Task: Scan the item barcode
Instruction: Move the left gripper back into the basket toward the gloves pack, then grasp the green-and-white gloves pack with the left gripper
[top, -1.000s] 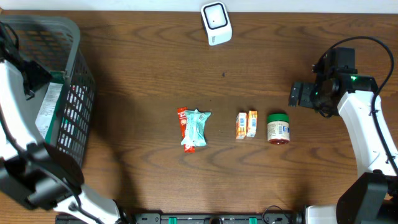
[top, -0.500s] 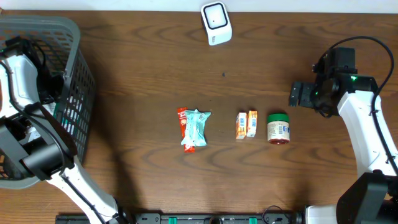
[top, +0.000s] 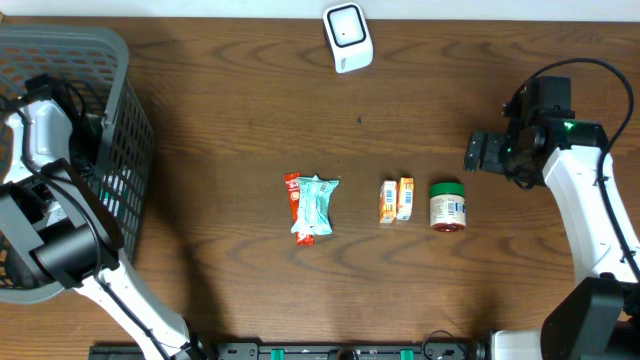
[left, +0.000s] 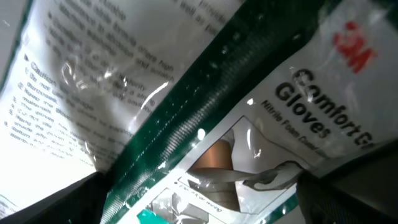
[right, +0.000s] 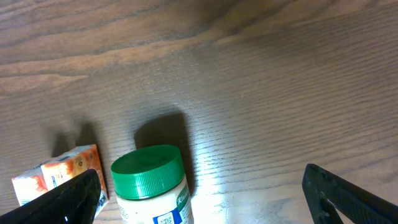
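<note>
My left gripper (left: 205, 208) is down inside the grey basket (top: 128, 120), open, its dark fingers (left: 53, 202) spread just over a plastic pack of gloves (left: 261, 124) with a green band that fills the left wrist view. No barcode shows on the pack. A white scanner (top: 347, 37) stands at the table's far edge. My right gripper (top: 478, 152) hovers open and holds nothing, to the right of a green-lidded jar (right: 149, 177). That jar (top: 447, 206) lies on the table.
Two small orange boxes (top: 396, 199) lie left of the jar. A teal packet (top: 318, 205) rests over a red one (top: 292, 192) at the table's middle. The basket's tall walls enclose my left arm (top: 45, 135).
My left arm has swung and dropped deeper into the basket, covering the gloves pack in the overhead view. The right arm and the table items have not moved.
</note>
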